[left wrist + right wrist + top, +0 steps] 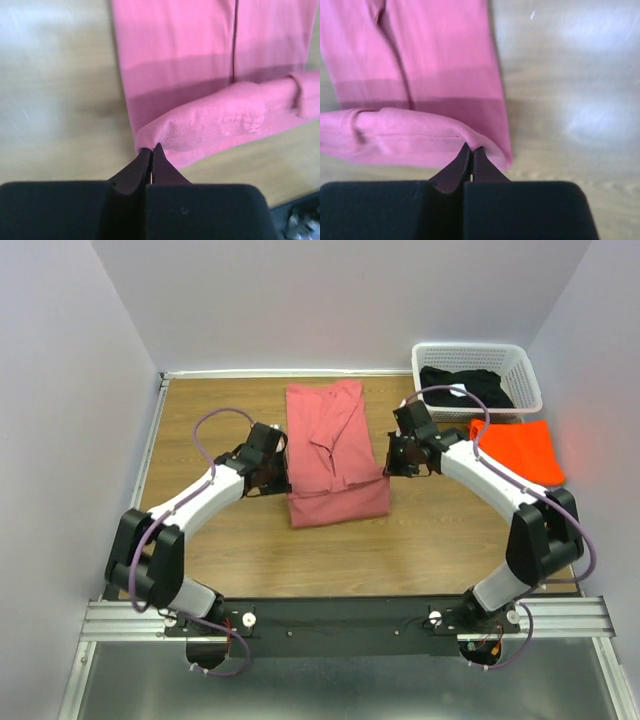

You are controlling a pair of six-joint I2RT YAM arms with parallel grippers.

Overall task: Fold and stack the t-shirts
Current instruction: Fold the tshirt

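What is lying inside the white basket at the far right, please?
A black t-shirt lies crumpled inside the white basket. Anything beneath it, including the basket's floor, is covered and cannot be seen.

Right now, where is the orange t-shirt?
In the top view the orange t-shirt lies at the right side of the table, just in front of the white basket and apart from the pink t-shirt at centre.
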